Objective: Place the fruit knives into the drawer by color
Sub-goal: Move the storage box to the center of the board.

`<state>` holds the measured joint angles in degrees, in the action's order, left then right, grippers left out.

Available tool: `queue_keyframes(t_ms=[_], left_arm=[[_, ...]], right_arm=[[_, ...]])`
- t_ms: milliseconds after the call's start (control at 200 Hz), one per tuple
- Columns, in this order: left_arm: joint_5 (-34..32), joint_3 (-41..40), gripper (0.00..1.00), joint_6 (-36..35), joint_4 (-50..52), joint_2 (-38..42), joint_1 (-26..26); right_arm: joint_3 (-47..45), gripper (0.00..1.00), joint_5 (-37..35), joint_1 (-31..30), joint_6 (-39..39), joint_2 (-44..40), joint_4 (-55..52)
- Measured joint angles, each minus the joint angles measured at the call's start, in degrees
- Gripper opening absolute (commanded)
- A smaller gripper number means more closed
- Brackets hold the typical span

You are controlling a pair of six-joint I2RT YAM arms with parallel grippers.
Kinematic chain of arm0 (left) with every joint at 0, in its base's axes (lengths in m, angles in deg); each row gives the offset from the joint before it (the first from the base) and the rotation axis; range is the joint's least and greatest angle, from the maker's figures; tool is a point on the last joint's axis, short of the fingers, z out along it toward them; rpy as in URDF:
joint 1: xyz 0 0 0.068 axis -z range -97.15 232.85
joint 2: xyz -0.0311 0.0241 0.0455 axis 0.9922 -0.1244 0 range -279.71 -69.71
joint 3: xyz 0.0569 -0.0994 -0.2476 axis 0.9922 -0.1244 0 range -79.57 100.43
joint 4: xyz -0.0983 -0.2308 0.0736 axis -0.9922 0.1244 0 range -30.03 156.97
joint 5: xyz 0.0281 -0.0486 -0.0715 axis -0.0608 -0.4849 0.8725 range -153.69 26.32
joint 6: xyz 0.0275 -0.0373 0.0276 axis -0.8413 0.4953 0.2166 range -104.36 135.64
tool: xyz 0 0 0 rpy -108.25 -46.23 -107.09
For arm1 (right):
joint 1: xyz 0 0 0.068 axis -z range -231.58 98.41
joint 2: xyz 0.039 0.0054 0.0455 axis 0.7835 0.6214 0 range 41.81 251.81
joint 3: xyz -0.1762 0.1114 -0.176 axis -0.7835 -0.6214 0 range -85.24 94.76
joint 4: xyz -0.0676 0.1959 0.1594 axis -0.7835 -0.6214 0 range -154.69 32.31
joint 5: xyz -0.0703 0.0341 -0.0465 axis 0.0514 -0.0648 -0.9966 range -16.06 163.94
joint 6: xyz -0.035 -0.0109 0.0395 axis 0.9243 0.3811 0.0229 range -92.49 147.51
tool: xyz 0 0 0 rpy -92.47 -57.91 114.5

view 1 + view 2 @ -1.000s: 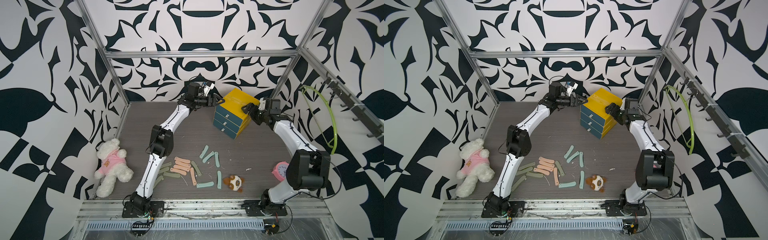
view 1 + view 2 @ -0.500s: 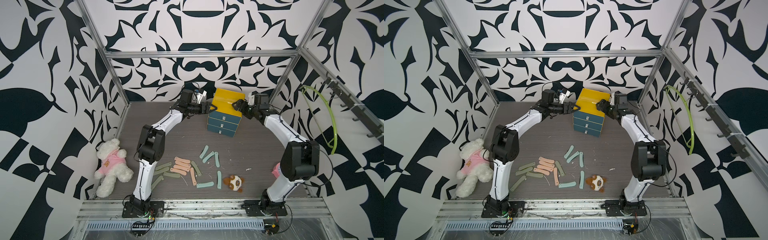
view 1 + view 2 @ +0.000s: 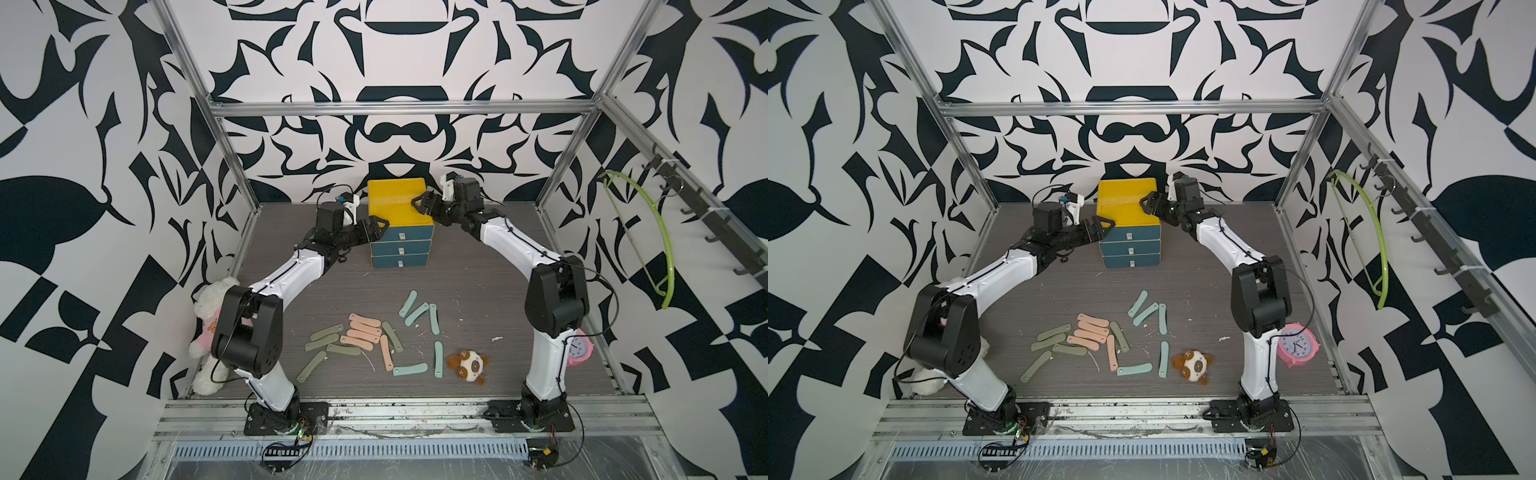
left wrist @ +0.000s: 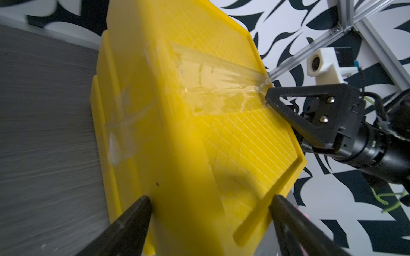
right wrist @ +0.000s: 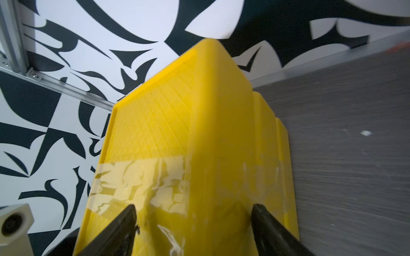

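Where both arms reach to the far end of the table (image 3: pixel 478 270), the drawer (image 3: pixel 397 203), a yellow cabinet with three dark teal fronts all pushed in, stands upright near the back wall, fronts toward the arm bases. Left gripper (image 3: pixel 380 226): at the cabinet's left front top corner, jaws spread wide astride the edge, one fingertip against the side wall and one at the top rim in the left wrist view; whether they pinch cannot be told. Right gripper (image 3: pixel 419 203): at the right top edge, jaws likewise wide, one finger over the top, one down the side. Clear tape (image 5: pixel 137 177): across the cabinet top. Fruit knives (image 3: pixel 365 332): all loose on the table, well in front of the cabinet; olive pieces left, peach-pink centre, teal right, several touching. Brown-and-white plush toy (image 3: pixel 467 365): just right of the teal pieces. Pink clock (image 3: pixel 1298 347): beside the right arm, toward the right wall. White teddy bear (image 3: pixel 208 299): at the left wall.
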<state>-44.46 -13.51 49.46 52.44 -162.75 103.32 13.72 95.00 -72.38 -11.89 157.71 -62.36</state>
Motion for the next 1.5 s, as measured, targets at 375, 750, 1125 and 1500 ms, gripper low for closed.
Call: queue_keyframes(t_ms=[375,750,1125,1500], left_arm=[[-10.58,-9.11,0.89,1.62,8.81,14.03,0.28],[-14.25,-10.32,0.96,2.14,13.18,17.77,0.98],[-16.76,-7.82,0.99,1.36,16.65,18.67,1.99],[-21.94,4.74,0.99,-1.42,24.5,29.22,2.05]], right_arm=[[9.22,0.81,2.45,-5.14,-5.16,8.9,6.43],[12.13,0.87,2.93,-7.06,-6.62,11.23,7.91],[19.04,0.89,1.6,-7.28,-6.1,13.27,-0.39],[21.16,0.82,-2.36,-5.79,-4.2,7.72,-7.85]])
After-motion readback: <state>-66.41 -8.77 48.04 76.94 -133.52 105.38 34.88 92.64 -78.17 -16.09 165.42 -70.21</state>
